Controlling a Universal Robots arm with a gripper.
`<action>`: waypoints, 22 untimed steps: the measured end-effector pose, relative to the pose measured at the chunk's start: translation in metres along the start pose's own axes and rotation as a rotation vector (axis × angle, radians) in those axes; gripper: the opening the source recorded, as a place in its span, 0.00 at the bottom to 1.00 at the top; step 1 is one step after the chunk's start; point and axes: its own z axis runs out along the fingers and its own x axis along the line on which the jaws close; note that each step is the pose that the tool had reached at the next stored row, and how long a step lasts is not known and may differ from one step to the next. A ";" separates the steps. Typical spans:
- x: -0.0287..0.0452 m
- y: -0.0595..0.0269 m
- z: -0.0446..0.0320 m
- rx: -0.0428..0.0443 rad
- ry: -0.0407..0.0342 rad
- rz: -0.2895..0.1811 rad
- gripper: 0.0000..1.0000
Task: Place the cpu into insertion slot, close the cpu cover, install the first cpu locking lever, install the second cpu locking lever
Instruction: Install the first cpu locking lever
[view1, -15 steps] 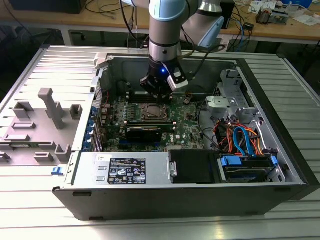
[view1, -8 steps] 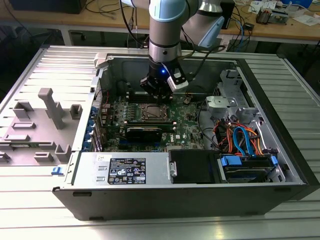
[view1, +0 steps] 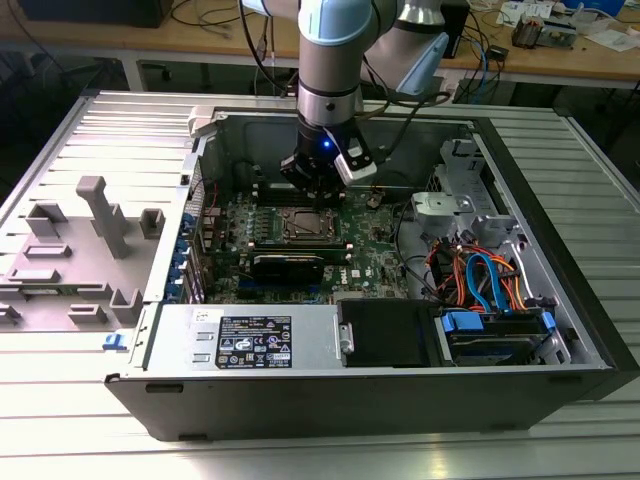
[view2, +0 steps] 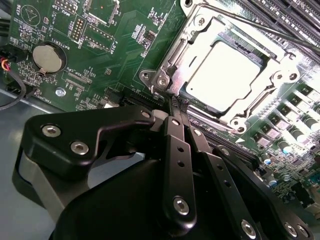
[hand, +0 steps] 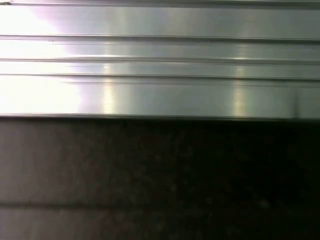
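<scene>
End effector: the end effector (view2: 175, 102) has its 2 black fingers (view2: 180, 150) drawn together until the tips meet. Nothing can be seen between them.
End effector position: in the exterior view the end effector (view1: 315, 195) hangs inside the open computer case (view1: 400, 400), low over the green circuit board (view2: 125, 50). Its tips are at a corner of the insertion slot (view2: 161, 80); whether they touch the metal cannot be told.
Cpu: the cpu (view2: 225, 70) lies flat in the insertion slot, just beyond the fingertips, with its pale metal top facing up.
Cpu cover: the cpu cover (view2: 195, 45) lies down around the cpu, whose top shows through the square window.
Lever: a thin metal rod (view2: 270, 31) runs along the cover's edge farthest from the end effector. Whether it is latched cannot be told.
Memory slots: long black memory slots (view2: 285, 15) lie past the socket, on the far side from the end effector.
Battery: a round coin battery (view2: 48, 57) sits on the board, well off to one side of the fingers.
Counter: the case stands on a ribbed metal counter (view1: 100, 420). A grey fixture (view1: 100, 215) stands outside the case, well apart from the end effector.
</scene>
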 end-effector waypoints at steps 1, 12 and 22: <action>0.0000 0.0000 0.0001 -0.0001 0.0000 0.000 0.11; -0.0010 0.0000 0.0004 -0.0002 -0.0001 0.000 0.11; -0.0012 0.0000 -0.0004 0.0001 0.0000 0.000 0.11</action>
